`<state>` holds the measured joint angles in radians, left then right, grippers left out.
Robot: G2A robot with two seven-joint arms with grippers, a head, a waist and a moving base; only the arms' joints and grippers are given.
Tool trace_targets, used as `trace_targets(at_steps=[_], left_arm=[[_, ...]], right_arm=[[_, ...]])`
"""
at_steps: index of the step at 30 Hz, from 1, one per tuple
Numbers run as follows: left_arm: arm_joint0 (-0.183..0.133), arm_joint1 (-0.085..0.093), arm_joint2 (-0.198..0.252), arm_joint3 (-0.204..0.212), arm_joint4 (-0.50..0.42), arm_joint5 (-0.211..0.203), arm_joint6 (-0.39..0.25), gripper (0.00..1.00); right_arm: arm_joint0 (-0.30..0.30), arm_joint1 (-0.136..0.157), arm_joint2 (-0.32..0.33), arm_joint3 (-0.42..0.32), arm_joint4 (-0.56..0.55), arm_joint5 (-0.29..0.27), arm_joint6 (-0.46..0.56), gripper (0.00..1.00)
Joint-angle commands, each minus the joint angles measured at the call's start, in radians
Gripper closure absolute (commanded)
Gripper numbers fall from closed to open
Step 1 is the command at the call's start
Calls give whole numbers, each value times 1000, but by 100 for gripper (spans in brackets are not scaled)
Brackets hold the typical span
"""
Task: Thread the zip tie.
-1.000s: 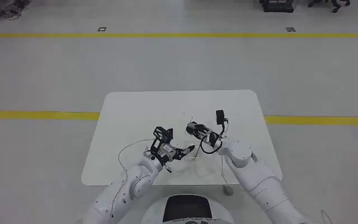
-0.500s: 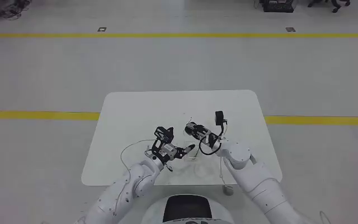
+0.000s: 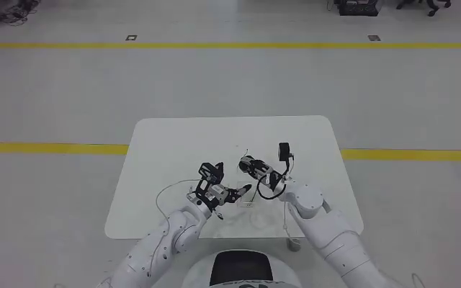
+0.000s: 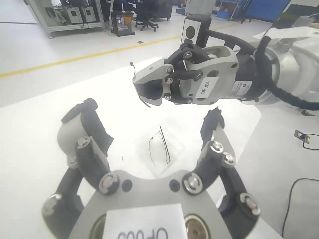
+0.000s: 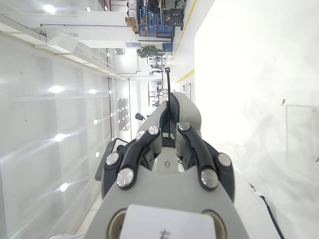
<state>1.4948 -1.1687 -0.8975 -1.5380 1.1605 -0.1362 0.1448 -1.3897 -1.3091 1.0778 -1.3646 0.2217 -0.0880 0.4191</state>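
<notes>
My right pincer (image 5: 172,100) clenches the zip tie (image 5: 168,80) — my left pincer (image 4: 152,119) hangs released, just near-left of it. A skewed grab could flick that thin tail aside.

Black on white, with grey metal between.
My right gripper (image 4: 143,93) is pale grey with black dotted pads and black linkages; the zip tie (image 5: 169,88) it clamps is black. My left gripper (image 4: 149,112), spread wide, is silver with black finger covers. The table (image 3: 180,144) is plain white, the loose ties (image 4: 165,145) black. Yellow stripes (image 3: 230,45) cross the pale grey floor (image 3: 230,86).
</notes>
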Motion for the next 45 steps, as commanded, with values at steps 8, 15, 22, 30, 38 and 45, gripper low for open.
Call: trace_targets(at_steps=[8, 15, 22, 30, 38, 45], left_arm=[[5, 2, -6, -4, 16, 10, 12, 55], [5, 3, -7, -5, 19, 10, 14, 60], [6, 3, -9, -4, 16, 19, -1, 70], [11, 5, -17, -14, 23, 31, -8, 84], [11, 6, -14, -15, 26, 21, -12, 82], [6, 5, -9, -10, 25, 11, -13, 83]], right_arm=[[-15, 7, 16, -21, -19, -15, 20, 100], [-16, 7, 9, -24, -31, -17, 29, 100], [-15, 8, 6, -23, -41, -14, 32, 100], [-11, 9, 2, -25, -64, 6, 38, 100], [-8, 9, -2, -20, -60, 0, 46, 100], [-7, 9, -5, -18, -59, -7, 52, 100]])
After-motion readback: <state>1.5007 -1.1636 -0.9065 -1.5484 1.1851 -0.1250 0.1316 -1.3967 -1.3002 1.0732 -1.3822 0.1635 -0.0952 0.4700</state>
